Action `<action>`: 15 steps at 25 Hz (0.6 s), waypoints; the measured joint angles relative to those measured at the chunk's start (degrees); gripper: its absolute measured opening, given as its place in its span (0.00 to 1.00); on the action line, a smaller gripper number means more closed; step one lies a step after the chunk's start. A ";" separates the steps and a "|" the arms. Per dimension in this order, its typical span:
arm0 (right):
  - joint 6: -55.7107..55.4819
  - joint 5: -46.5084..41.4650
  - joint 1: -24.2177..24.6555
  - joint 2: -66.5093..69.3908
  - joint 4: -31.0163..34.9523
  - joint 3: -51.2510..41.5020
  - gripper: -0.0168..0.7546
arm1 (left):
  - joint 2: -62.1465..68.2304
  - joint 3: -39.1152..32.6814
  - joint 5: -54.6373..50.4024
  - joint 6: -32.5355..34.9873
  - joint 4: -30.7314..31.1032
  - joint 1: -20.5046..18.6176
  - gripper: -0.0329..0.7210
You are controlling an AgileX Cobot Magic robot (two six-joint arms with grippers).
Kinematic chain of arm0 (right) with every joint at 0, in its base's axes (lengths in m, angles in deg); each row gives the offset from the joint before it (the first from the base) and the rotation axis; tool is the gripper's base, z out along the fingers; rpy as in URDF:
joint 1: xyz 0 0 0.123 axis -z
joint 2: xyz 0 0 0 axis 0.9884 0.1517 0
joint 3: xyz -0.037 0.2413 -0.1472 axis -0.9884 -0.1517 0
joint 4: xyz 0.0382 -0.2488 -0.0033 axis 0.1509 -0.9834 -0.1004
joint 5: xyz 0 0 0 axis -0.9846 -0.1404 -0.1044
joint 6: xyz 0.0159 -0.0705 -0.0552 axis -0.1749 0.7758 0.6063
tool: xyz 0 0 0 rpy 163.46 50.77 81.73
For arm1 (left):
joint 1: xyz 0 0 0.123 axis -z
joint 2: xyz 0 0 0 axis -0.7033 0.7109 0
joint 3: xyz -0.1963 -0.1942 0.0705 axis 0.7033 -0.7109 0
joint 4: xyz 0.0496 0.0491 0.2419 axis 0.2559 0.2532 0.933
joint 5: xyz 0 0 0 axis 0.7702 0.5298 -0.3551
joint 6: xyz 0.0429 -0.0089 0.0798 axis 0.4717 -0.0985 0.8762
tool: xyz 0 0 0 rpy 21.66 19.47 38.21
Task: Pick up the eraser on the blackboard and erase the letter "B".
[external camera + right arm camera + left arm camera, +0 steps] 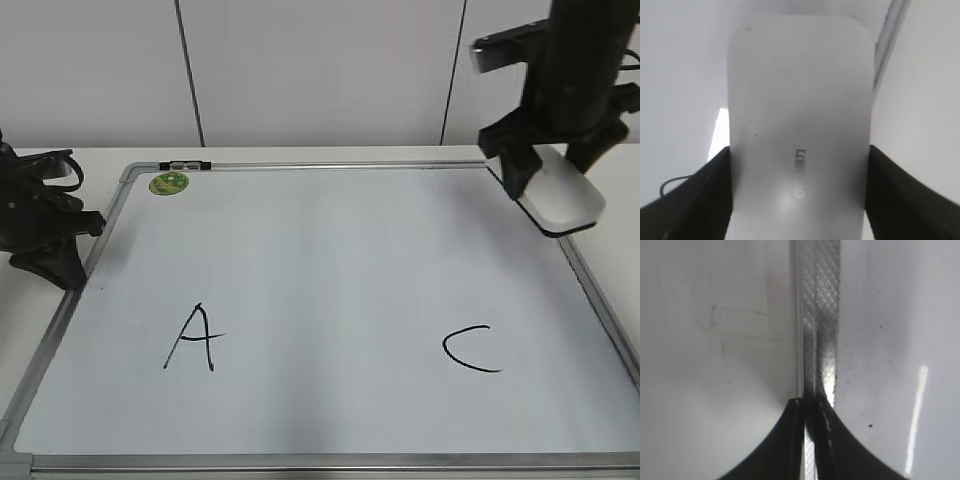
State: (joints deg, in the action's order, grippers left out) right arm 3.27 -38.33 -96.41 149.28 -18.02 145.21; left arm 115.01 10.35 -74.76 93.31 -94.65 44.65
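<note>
The blackboard (pixel 330 250) is a large white board with a silver-grey frame, lying flat on the table. A black "A" (pixel 192 338) and a black "C" (pixel 470 348) are on it; no letter "B" shows between them. My right gripper (pixel 550 185) is shut on the white eraser (pixel 565 197) and holds it at the board's far right edge. In the right wrist view the eraser (pixel 800 130) fills the frame between the jaws (pixel 799 200). My left gripper (pixel 812 407) is shut and empty over the board's left frame rail (pixel 820 315).
A round green magnet (pixel 169 183) sits at the board's far left corner. The left arm (pixel 40 220) rests beside the board's left edge. A white wall stands behind the table.
</note>
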 joint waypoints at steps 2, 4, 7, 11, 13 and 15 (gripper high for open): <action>0.00 0.00 2.75 -1.45 2.14 -2.20 0.73 | 0.00 0.00 0.00 0.00 0.00 0.00 0.06; 0.12 1.03 5.63 -3.26 3.62 -5.19 0.73 | 0.00 0.00 0.00 0.00 0.00 0.00 0.06; 1.07 3.19 8.63 -5.00 5.00 -9.39 0.73 | 0.00 0.00 0.00 0.00 0.00 0.00 0.06; 2.27 7.20 11.20 -5.43 6.62 -14.59 0.73 | 0.00 0.00 0.00 0.00 0.00 0.00 0.06; 2.27 10.22 11.87 -5.43 7.35 -16.25 0.73 | 0.00 0.00 0.00 0.00 -0.10 0.00 0.06; 2.27 12.99 12.04 -5.43 8.05 -17.39 0.73 | 0.00 0.00 0.00 0.00 -0.10 0.00 0.06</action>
State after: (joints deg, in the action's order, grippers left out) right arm 5.55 -25.34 -84.37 143.84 -9.97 127.83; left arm 115.01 10.35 -74.76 93.31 -94.75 44.65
